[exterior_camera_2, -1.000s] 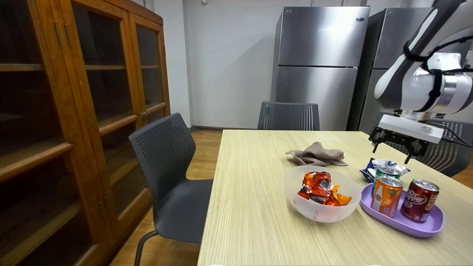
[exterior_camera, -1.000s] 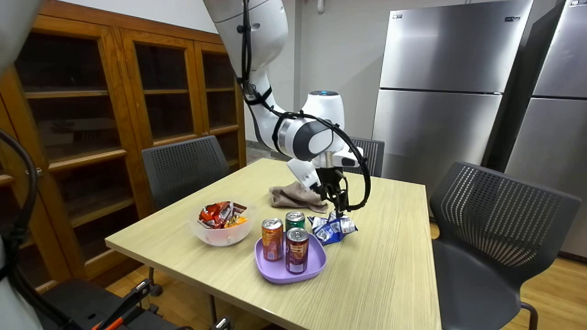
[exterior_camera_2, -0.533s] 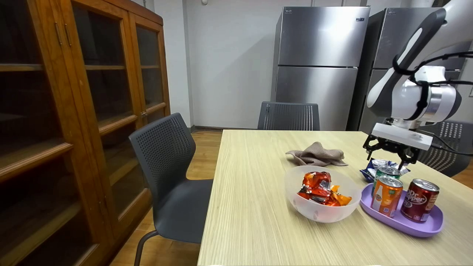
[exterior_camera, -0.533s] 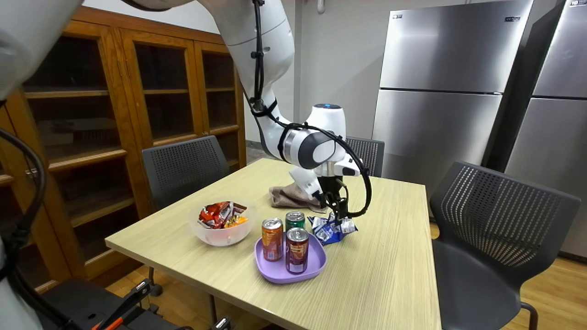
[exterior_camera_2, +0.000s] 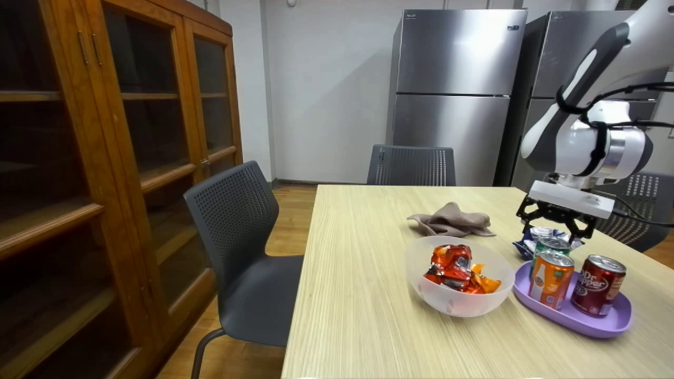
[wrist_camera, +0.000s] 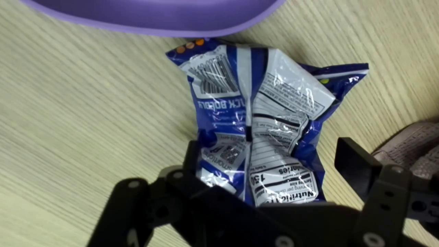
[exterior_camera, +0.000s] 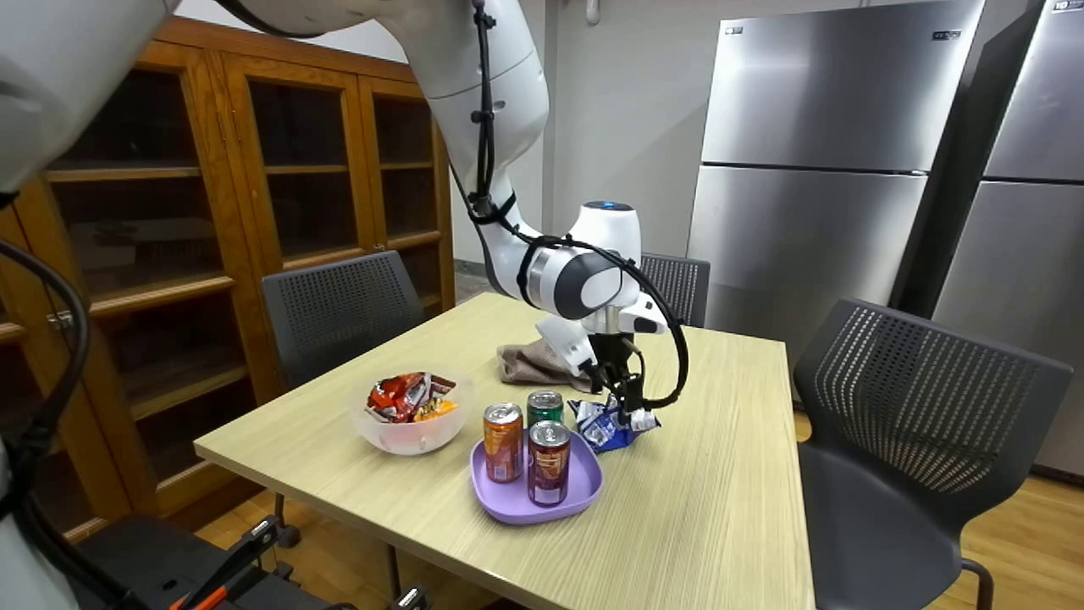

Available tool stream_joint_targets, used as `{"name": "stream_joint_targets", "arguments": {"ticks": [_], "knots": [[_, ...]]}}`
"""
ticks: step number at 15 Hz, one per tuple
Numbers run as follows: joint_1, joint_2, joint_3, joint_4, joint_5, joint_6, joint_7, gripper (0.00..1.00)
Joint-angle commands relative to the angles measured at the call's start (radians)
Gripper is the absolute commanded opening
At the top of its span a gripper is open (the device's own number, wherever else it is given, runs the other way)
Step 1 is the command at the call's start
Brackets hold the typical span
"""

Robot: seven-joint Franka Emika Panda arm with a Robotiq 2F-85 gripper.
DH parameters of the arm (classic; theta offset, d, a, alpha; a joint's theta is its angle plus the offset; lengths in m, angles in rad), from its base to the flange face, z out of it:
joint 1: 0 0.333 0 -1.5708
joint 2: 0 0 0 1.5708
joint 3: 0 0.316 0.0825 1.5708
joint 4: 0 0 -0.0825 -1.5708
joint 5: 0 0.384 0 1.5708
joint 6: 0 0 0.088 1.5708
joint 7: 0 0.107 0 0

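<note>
Since a second ago the gripper [exterior_camera_2: 548, 235] comes down and in over the blue snack bag [exterior_camera: 611, 430]; the bag itself stays put.

In the wrist view, we find the fingers [wrist_camera: 356, 168] spread apart, one either side of the bag's nearer half, nothing clamped; one sits close to the edge, touching or not, we can't tell. Bag lies back-up, seam down the middle, far corner right by the purple tray [wrist_camera: 192, 33]. We judge it light, soft, crinkly and slick, contents likely crushable; best hold is across the narrowed middle, squeezed gently. Table [wrist_camera: 103, 85] looks flat and smooth, so it could skid.

In an exterior view, we have the tray holding three upright cans [exterior_camera: 549, 466], frosted bowl [exterior_camera: 411, 439] of wrapped snacks [exterior_camera: 406, 396] near, brown cloth [exterior_camera: 529, 364] crumpled behind. Grey chairs [exterior_camera: 915, 415], steel fridges [exterior_camera: 826, 110] around.

In an exterior view, we see the gripper wide above the bag, a green can [exterior_camera_2: 553, 244] partly blocking it. Wooden cabinet [exterior_camera_2: 118, 173] with glass doors, pale wall [exterior_camera_2: 337, 105], plank floor [exterior_camera_2: 289, 221].
</note>
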Motion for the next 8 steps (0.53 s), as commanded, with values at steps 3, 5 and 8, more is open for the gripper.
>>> {"name": "stream_joint_targets", "arguments": {"ticks": [3,5,8], "knots": [[-0.026,0.000,0.021,0.025,0.020,-0.038,-0.041,0.56],[-0.025,-0.004,0.021,0.021,0.019,-0.035,-0.041,0.40],[-0.023,-0.010,0.019,0.014,0.019,-0.031,-0.041,0.18]]}}
